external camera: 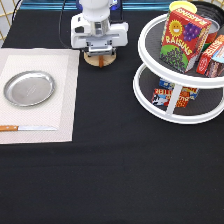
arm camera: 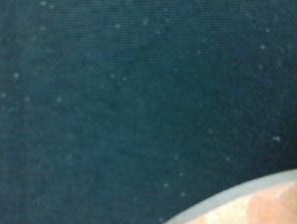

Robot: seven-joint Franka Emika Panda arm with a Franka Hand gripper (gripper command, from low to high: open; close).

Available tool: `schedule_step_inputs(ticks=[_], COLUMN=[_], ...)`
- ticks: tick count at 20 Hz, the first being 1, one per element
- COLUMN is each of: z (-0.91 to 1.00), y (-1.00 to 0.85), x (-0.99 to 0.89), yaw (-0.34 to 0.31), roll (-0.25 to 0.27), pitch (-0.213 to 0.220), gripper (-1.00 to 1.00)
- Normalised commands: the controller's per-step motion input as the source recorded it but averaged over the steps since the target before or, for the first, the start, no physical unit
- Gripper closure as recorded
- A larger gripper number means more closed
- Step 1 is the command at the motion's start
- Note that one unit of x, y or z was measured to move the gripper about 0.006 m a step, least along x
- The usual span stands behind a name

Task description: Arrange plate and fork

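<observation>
The silver plate (external camera: 29,88) lies on the beige placemat (external camera: 65,100) at the exterior view's left. My gripper (external camera: 100,51) is low over a small light-wood disc (external camera: 100,60) at the exterior view's top centre, and the hand hides part of the disc. A short brown strip (external camera: 103,61) shows on the disc under the hand and looks like the fork's handle. The tines are hidden. The wrist view shows black cloth and the disc's rim (arm camera: 265,202).
A wooden-handled knife (external camera: 27,128) lies along the placemat's lower edge. A white two-tier turntable (external camera: 172,107) with a raisins box (external camera: 182,39) and other packets stands at the exterior view's right. Black cloth (external camera: 110,175) covers the table.
</observation>
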Motion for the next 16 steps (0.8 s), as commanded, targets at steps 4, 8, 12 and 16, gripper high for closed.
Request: schedule_step_inputs(ticks=[4, 8, 12, 16], z=[-0.08, -0.03, 0.00, 0.02], y=[0.09, 0.13, 0.16, 0.11], x=[-0.03, 0.00, 0.00, 0.00], yaw=[0.095, 0.089, 0.071, 0.059], roll=[-0.104, -0.103, -0.114, -0.102], pitch=[-0.024, -0.008, -0.012, -0.021], gripper=[1.00, 1.00, 1.00, 1.00])
